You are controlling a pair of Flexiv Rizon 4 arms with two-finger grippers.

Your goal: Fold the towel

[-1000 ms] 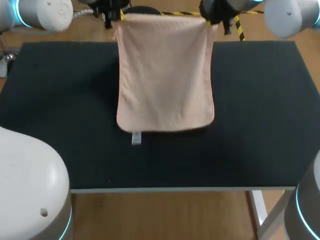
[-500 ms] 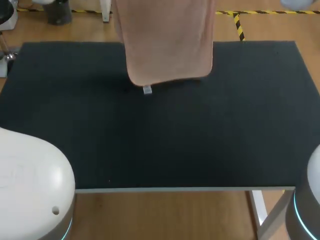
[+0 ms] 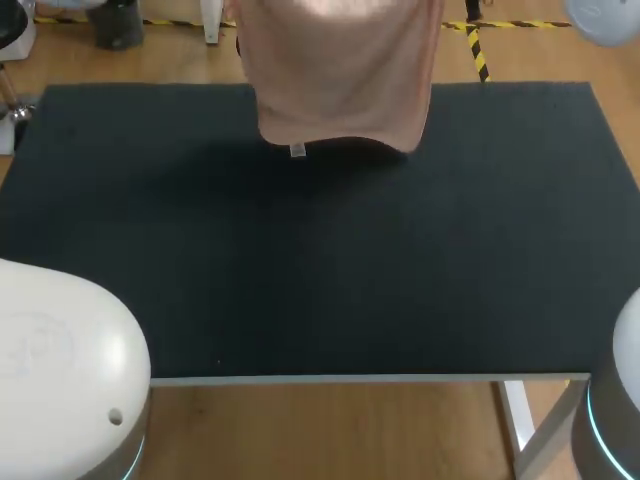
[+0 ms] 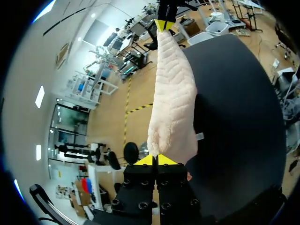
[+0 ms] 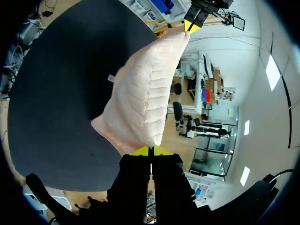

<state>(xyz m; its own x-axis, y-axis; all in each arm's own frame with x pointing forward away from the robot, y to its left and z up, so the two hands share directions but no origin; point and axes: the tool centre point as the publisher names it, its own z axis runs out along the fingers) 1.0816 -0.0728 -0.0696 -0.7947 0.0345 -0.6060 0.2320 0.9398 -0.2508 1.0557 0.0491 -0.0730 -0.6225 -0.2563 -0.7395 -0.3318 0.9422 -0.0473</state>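
- Where the head view ends at its upper middle, the pink towel (image 3: 340, 75) hangs over the far edge of the black table (image 3: 320, 280), and its top runs out of frame.
- The lower hem hangs above the table's far strip. A small white tag (image 3: 297, 150) dangles at the hem's left end.
- Left gripper (image 4: 155, 160): yellow tips are pressed together, pinching one top corner of the towel.
- Right gripper (image 5: 150, 151): tips are likewise tight on the other top corner.
- The towel spans between the two grippers. In each wrist view the other gripper shows ahead, at the cloth's far corner.
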